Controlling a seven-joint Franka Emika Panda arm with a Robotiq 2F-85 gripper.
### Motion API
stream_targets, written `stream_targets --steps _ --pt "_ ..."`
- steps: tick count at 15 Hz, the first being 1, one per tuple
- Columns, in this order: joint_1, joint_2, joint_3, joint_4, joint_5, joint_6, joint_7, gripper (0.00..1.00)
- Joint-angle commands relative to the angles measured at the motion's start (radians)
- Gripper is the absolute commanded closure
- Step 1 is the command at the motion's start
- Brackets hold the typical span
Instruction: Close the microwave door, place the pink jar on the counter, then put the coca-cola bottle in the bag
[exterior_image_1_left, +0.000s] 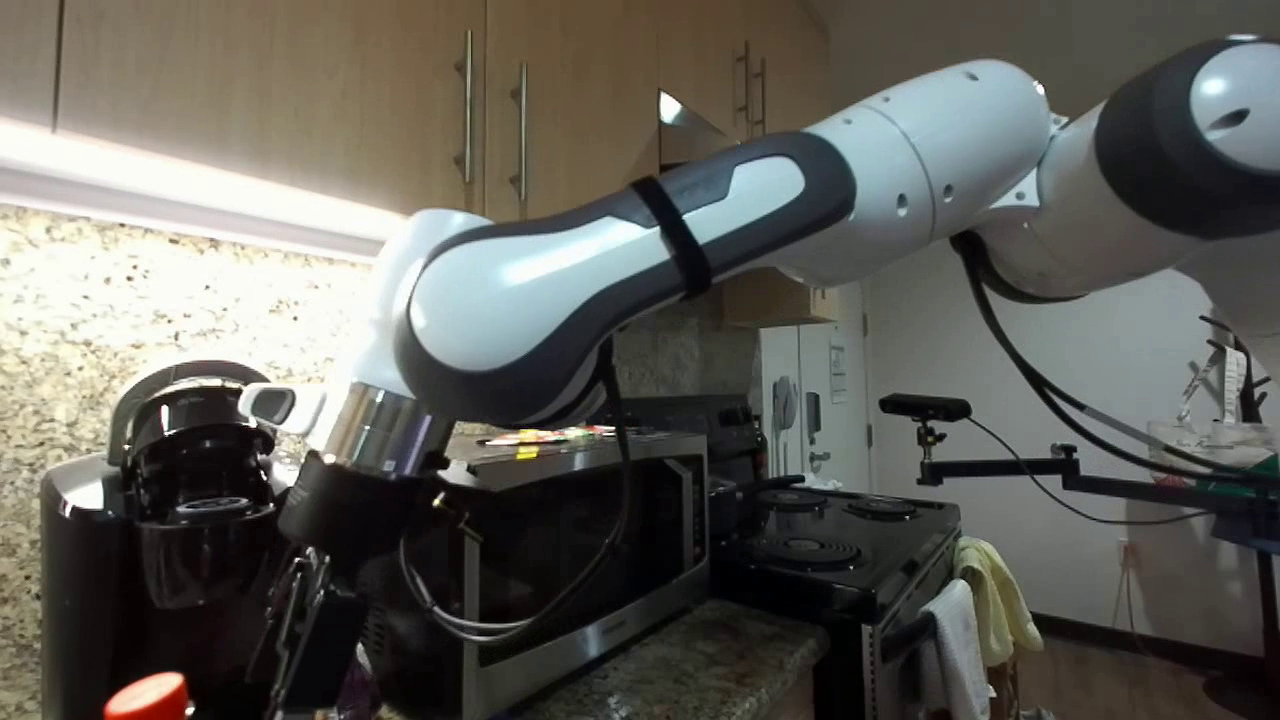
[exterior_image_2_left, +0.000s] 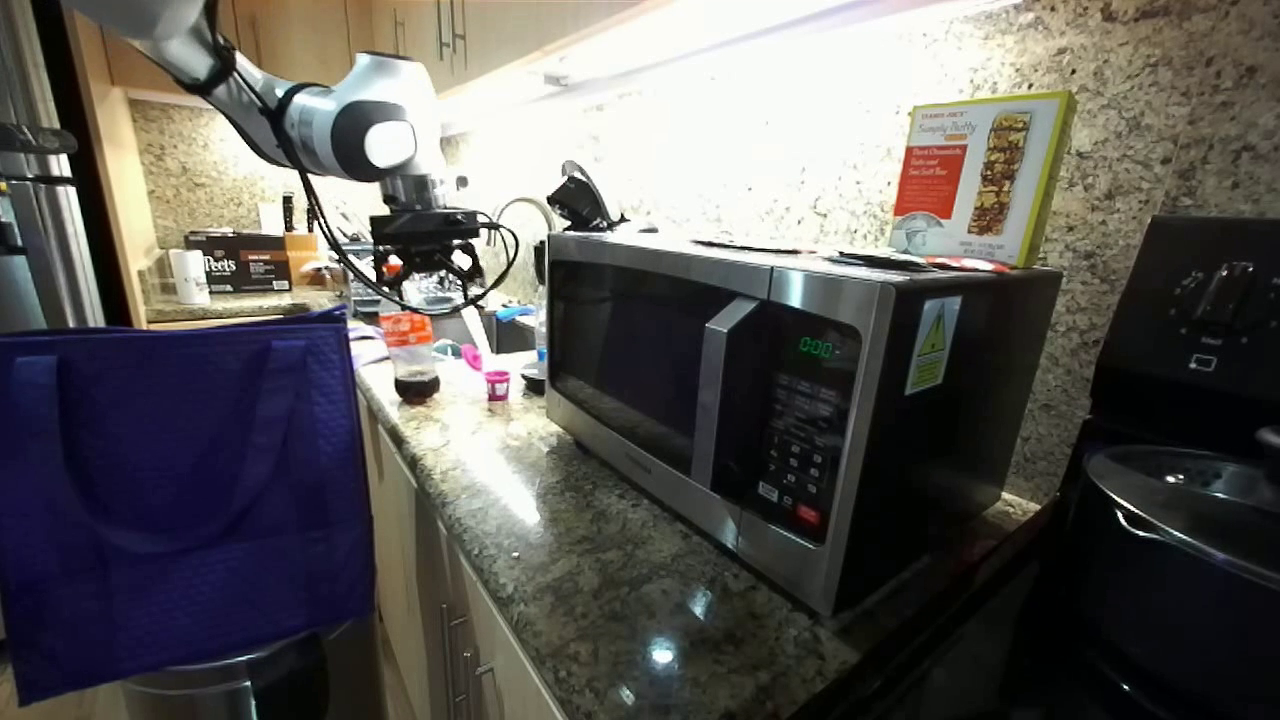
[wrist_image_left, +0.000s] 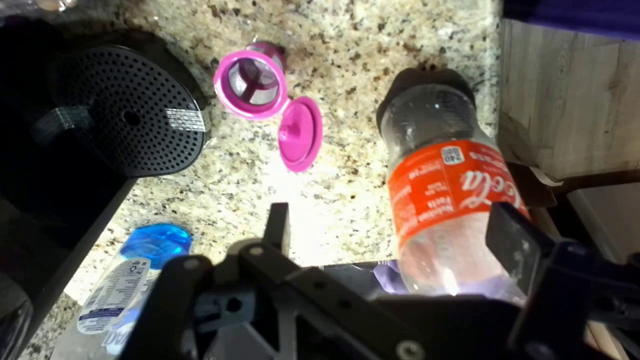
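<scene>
A coffee maker (exterior_image_1_left: 170, 560) stands near the worktop's (exterior_image_2_left: 590, 560) back edge, a clear bottle (wrist_image_left: 117, 295) just beside it. Beyond the end edge is a stove (exterior_image_1_left: 880, 555), a dark pot (exterior_image_2_left: 1190, 580) on it, two towels (exterior_image_1_left: 990, 600) hanging at its front.

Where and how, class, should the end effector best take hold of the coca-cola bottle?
Most likely just under the red cap, coming down from above, since the coca-cola bottle stands upright on the counter and the cap is narrower than the labelled body; the open end effector points down.
</scene>
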Motion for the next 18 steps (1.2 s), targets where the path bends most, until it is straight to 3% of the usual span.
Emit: stream_targets --steps 1,6,9,18 --pt "-0.028 -0.127 0.028 -0.151 0.019 0.047 0.05 0.0" --pt "-0.053 -0.163 0.047 -0.191 0.046 0.034 -0.011 0.0" --pt "-0.074 -0.145 0.066 -0.166 0.043 0.001 -0.124 0.0" --pt "-0.044 -0.153 0.066 -0.111 -0.006 -0.067 -0.266 0.0"
